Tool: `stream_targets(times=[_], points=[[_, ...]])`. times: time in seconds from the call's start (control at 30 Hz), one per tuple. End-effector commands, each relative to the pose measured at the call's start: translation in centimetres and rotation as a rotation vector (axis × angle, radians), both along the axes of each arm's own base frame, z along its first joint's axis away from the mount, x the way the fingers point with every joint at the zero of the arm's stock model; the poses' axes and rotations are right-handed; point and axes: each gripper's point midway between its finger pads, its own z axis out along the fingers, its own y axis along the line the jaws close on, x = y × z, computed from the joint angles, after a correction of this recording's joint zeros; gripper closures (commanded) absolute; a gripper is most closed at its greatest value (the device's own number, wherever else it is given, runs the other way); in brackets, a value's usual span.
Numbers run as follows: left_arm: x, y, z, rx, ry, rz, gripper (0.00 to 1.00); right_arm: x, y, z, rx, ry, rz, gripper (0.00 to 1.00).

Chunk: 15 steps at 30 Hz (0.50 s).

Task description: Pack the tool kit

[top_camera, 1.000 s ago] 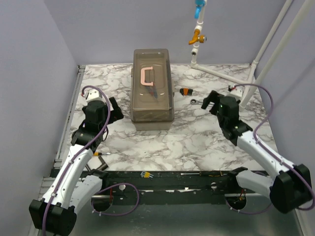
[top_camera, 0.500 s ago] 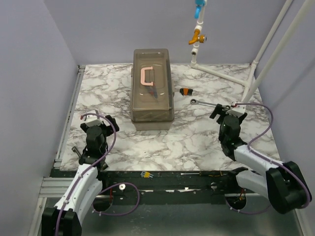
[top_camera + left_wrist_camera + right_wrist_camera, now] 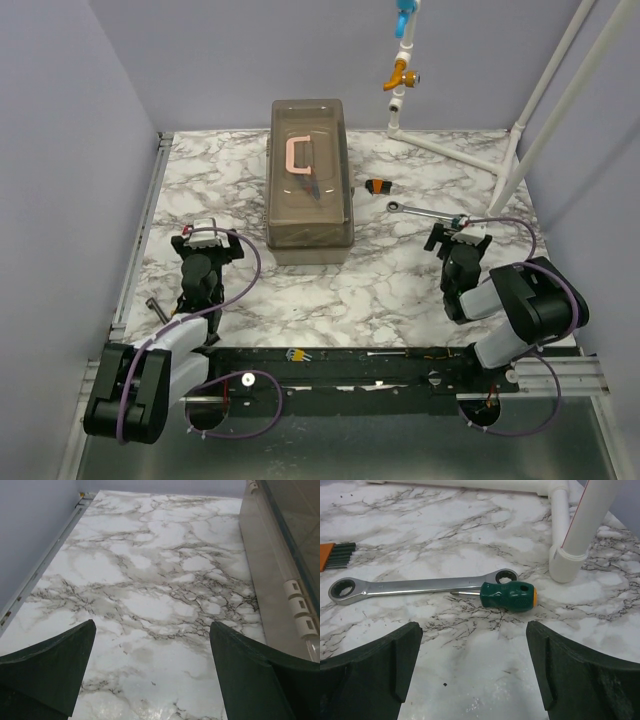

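The grey-brown translucent toolbox (image 3: 310, 185) stands closed at the table's middle back, pink handle (image 3: 298, 155) on its lid; its beige side shows in the left wrist view (image 3: 272, 580). A silver ratchet wrench (image 3: 415, 585) and a stubby green screwdriver (image 3: 510, 595) lie right of it, also in the top view (image 3: 418, 211). An orange and black piece (image 3: 377, 187) lies by the box. My left gripper (image 3: 207, 245) is open, low over the marble left of the box. My right gripper (image 3: 459, 240) is open, just short of the screwdriver.
White pipe frame (image 3: 480, 150) stands at the back right, its foot (image 3: 567, 550) close behind the screwdriver. A small dark tool (image 3: 158, 310) lies at the left front edge. A metal rail (image 3: 40, 575) borders the table's left side. Purple walls enclose the table.
Both arms have pulled back from a raised, extended pose and folded down close to their bases; the grippers now sit low over the table. The toolbox and loose tools have not moved.
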Motion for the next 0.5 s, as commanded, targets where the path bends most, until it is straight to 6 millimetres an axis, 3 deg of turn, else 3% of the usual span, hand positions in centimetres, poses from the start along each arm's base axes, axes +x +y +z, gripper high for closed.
stream_targets(times=[0.0, 0.27, 0.37, 0.47], points=[[1.4, -1.0, 4.7, 0.076, -0.163, -0.074, 0.02, 1.8, 0.2, 2.3, 0.039, -0.078, 0.03, 0.08], [1.8, -1.3, 4.1, 0.176, -0.25, -0.113, 0.06, 2.4, 0.3, 2.3, 0.034, -0.084, 0.048, 0.03], [2.7, -1.4, 3.0, 0.134, -0.158, -0.126, 0.13, 3.6, 0.2, 1.5, 0.049, -0.03, 0.057, 0.07], [3.1, -1.1, 3.3, 0.145, -0.163, -0.118, 0.14, 3.3, 0.1, 1.4, 0.063, -0.032, 0.056, 0.06]])
